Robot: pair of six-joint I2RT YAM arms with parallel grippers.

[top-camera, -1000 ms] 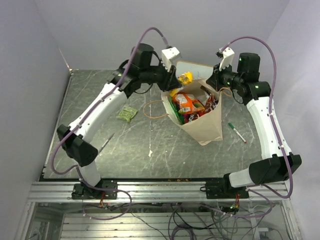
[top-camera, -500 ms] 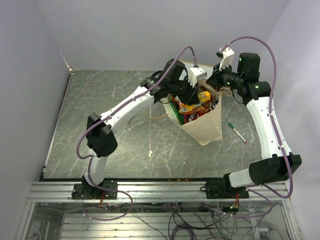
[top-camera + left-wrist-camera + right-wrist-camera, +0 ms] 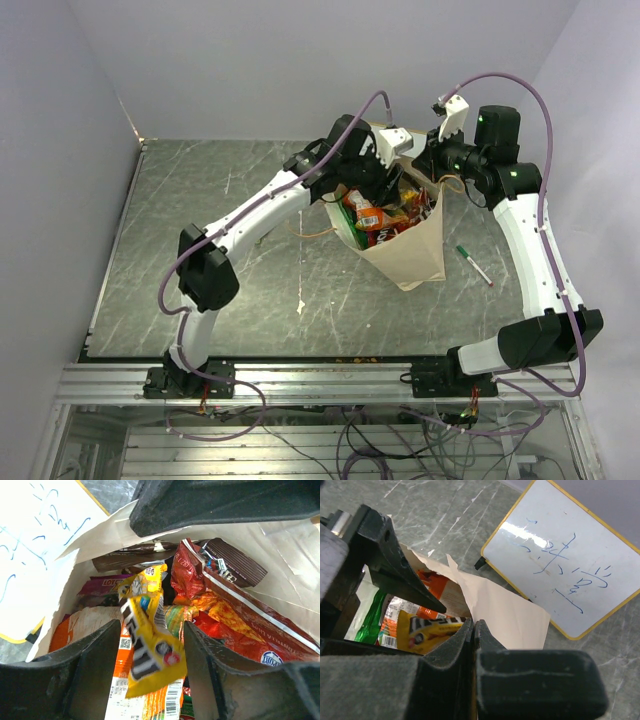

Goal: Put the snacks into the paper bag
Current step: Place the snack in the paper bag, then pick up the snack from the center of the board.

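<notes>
**L jaws spreading over the bag, yellow pkt coming loose**

Vs a sec ago, the left gripper [image 3: 397,176] is sitting lower over the paper bag [image 3: 415,255]. The yellow packet, bright at the bag mouth in the top view then, is now barely showing there.

The left wrist cam is giving what the top view isn't. The L jaws are standing well apart, w/ the yellow packet [image 3: 147,630] hanging tilted between the fingers [image 3: 90,680], loose rather than clamped. Under it the other snacks [image 3: 235,610] are lying piled inside the bag: red, orange, brown, purple. The whiteboard [image 3: 30,540] is showing past the bag's left wall.

Centre of the table [image 3: 200,200], the bag is standing upright w/ its mouth open.

The right gripper [image 3: 432,168] is sitting at the bag's far right rim. The R wrist cam is showing its jaws fully closed, pinching the paper edge [image 3: 505,615]. That cam is also catching the yellow pkt [image 3: 432,627] from the other side.

Right of the bag, a pen [image 3: 474,265] is lying on the table, well apart.
</notes>
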